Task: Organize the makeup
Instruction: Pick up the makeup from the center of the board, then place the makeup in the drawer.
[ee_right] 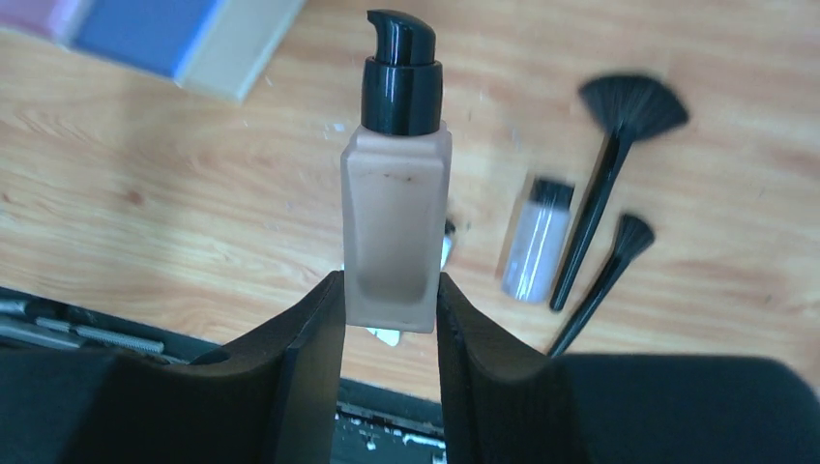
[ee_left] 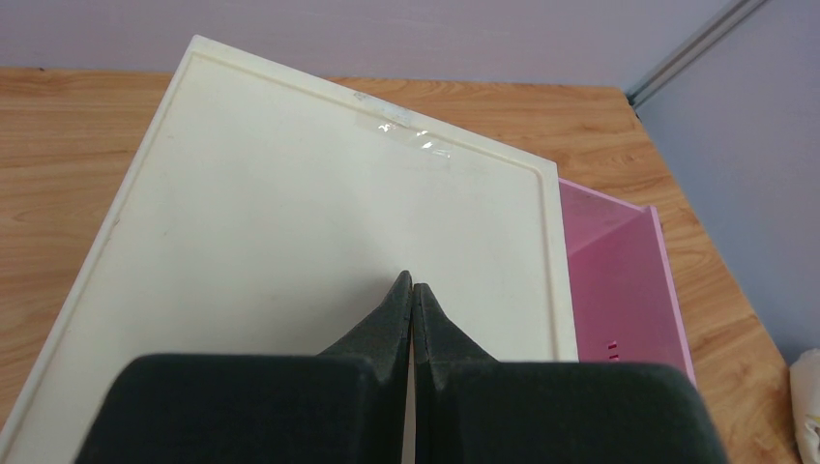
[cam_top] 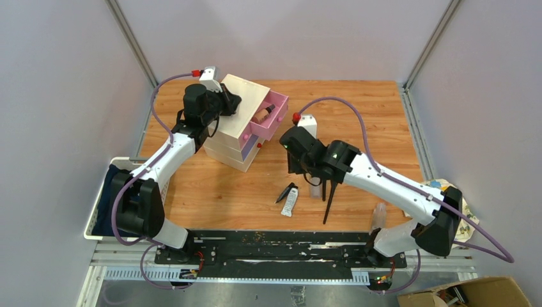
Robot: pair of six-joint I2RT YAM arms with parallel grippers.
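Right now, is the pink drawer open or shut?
Open: the pink drawer sticks out from the cream box, and a beige bottle lies inside.

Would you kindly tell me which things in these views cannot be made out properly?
Top view: the beige pump bottle in the right gripper is mostly hidden under the right arm.
Right wrist view: the white tube lies mostly behind that bottle.
Left wrist view: the top of the cream box hides much of the pink drawer; the drawer bottle seen from above does not show.
Top view: the purple drawer is shut, contents unseen.
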